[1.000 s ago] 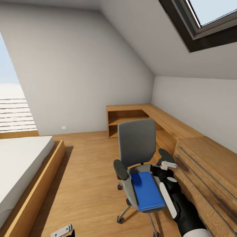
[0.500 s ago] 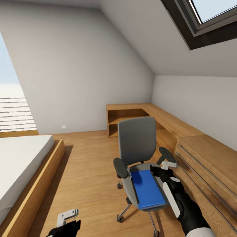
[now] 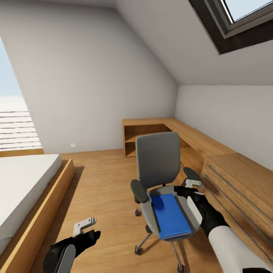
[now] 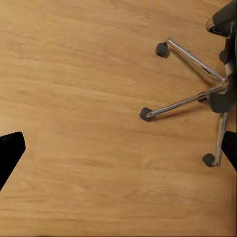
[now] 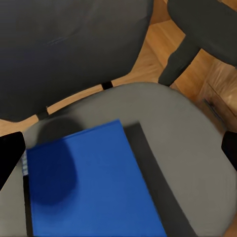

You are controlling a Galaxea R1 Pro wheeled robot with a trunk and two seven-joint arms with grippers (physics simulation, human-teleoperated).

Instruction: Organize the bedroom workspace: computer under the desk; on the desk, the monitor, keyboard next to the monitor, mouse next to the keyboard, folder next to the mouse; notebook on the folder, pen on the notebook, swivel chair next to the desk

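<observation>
The swivel chair [image 3: 157, 163], grey with black armrests, stands mid-room on the wood floor. A bright-blue folder [image 3: 170, 216] lies flat on its seat. My right gripper [image 3: 191, 184] hovers open just above the seat's right side, beside the right armrest. In the right wrist view the folder [image 5: 89, 187] lies below the open gripper [image 5: 118, 150], with the chair seat [image 5: 182, 128] around it. My left gripper [image 3: 86, 226] hangs open over the floor, left of the chair. The left wrist view looks past the open left gripper [image 4: 118, 150] at the chair's chrome base [image 4: 197, 96].
A bed [image 3: 22, 189] on a wooden platform fills the left side. Low wooden cabinets [image 3: 170, 131] run along the far and right walls, with a wooden drawer unit [image 3: 242, 185] close to the chair's right. A skylight [image 3: 235, 22] sits in the sloped ceiling.
My left arm has risen into view and moved right, toward the chair. The right gripper has crept slightly up and forward over the seat. The folder and chair have stayed put.
</observation>
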